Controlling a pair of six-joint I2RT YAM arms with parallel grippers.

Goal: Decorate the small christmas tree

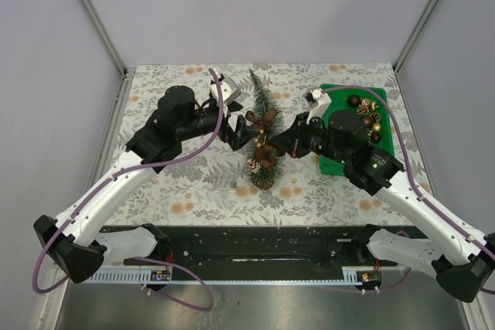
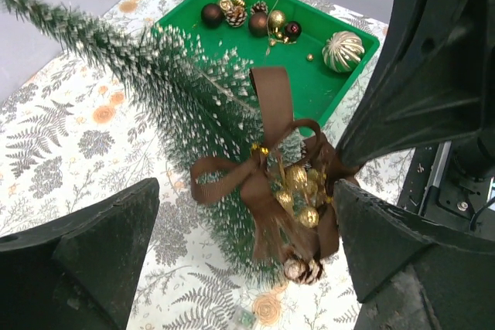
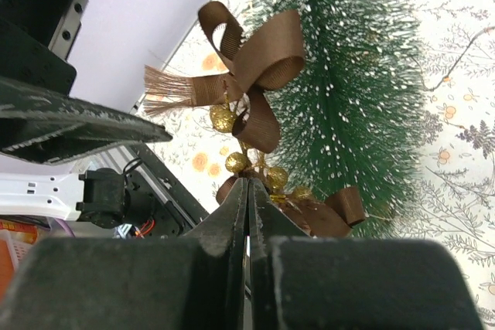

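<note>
Tree (image 1: 261, 110) appears to stand upright near the middle of the floral table (image 1: 186, 191), between our two grippers, so each arm can reach one side of it. A brown bow (image 1: 265, 138) strung with gold beads (image 3: 223, 118) sits against its lower half.

Our right gripper (image 1: 285, 143) has its fingers pressed together, tips right at the bead cluster. We read this as seating or steadying the bow on the bristles. Whether a thread is caught between the fingers we cannot tell. Our left gripper (image 1: 238, 130) is spread wide on the opposite side and touches nothing that we can make out, probably ready to brace the tree.

Only the overhead view gives the layout, with both arms converging on the tree. The left wrist view looks past the tree into the green tray (image 2: 332, 86), where spare baubles (image 2: 343, 50) lie loose. The right wrist view alone shows the closed fingertips meeting the beads.
</note>
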